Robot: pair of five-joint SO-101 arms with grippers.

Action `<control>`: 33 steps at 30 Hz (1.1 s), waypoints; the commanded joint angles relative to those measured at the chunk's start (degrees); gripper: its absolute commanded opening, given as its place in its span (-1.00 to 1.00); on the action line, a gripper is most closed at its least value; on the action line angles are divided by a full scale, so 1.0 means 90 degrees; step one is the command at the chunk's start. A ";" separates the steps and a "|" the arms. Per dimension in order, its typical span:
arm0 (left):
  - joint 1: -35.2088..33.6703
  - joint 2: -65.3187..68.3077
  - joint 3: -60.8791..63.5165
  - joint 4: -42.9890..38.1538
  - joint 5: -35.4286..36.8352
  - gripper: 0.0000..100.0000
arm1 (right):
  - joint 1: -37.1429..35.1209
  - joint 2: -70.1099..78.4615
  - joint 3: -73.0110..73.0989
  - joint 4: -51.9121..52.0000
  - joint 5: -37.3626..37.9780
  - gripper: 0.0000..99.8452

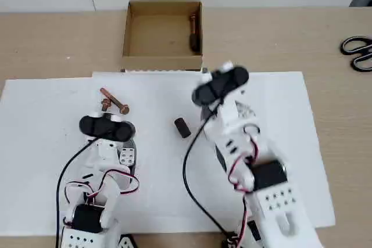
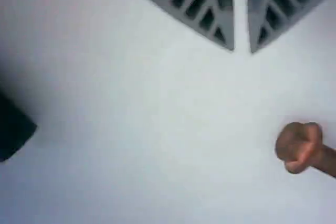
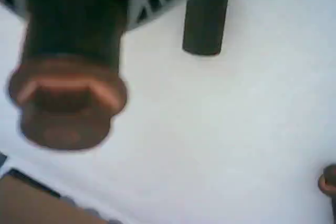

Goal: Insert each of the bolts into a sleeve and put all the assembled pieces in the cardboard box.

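Observation:
My right gripper (image 3: 79, 3) is shut on an assembled piece (image 3: 68, 82), a black sleeve with a copper bolt head sticking out of it. In the high view this gripper (image 1: 220, 87) hangs over the white sheet just in front of the cardboard box (image 1: 164, 56). One assembled piece (image 1: 193, 33) lies inside the box at its right wall. A loose black sleeve (image 1: 182, 127) (image 3: 206, 18) lies mid-sheet between the arms. Two bare bolts (image 1: 113, 101) lie just beyond my left gripper (image 1: 107, 127), which is shut with nothing in it (image 2: 240, 35); one bolt head (image 2: 299, 147) lies near it.
The white sheet (image 1: 52, 120) covers the table's middle. Black scissors (image 1: 357, 52) lie at the far right on the bare wood. The box's near edge (image 3: 26, 203) is close under the held piece. A dark shape (image 2: 13, 132) sits at the edge of the left wrist view.

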 commanded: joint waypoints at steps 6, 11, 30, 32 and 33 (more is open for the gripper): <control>-0.0010 -0.0059 -0.0024 -0.0039 -0.0850 -0.99 | 0.0054 0.3902 -0.4083 -0.0220 -0.0088 -0.99; -0.0049 -0.0059 -0.0024 -0.0039 -0.0830 -0.99 | 0.0054 0.6042 -0.6564 -0.0171 -0.0078 -0.99; -0.0059 -0.0059 -0.0024 -0.0039 -0.0664 -0.99 | 0.0034 1.2625 -1.3558 -0.0151 0.0908 -0.99; -0.0059 -0.0059 -0.0024 -0.0039 -0.0664 -0.99 | 0.0034 1.2977 -1.3851 -0.0142 0.0957 -0.98; -0.0059 -0.0059 -0.0024 -0.0039 -0.0664 -0.99 | 0.0034 1.3094 -1.3988 -0.0103 0.0957 -0.98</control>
